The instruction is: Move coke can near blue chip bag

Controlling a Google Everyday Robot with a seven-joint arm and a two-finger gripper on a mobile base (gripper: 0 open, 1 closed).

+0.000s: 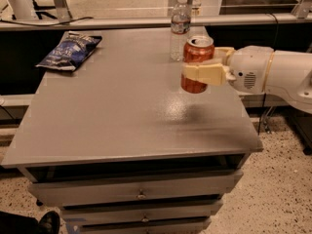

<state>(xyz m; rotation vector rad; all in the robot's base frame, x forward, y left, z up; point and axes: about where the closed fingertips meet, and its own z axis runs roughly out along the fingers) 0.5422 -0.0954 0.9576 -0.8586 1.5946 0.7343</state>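
item: coke can, red-orange, silver top, upright. we log it over the table's 2 o'clock area, lifted off the surface, its shadow on the grey top below. gripper, reaching in from 3 o'clock, clamped around the can's middle. water bottle just at the can's 11 o'clock, by the far edge. blue chip bag at the 10 o'clock corner, well apart; open grey tabletop lies between.

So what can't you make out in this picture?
Camera view only.
The coke can label: middle covered by the pincer clamped on it, above the table on its right side.
The blue chip bag lettering: too small to read.
The arm: cut off by the right edge.
The lowest drawer: cut off by the bottom edge.
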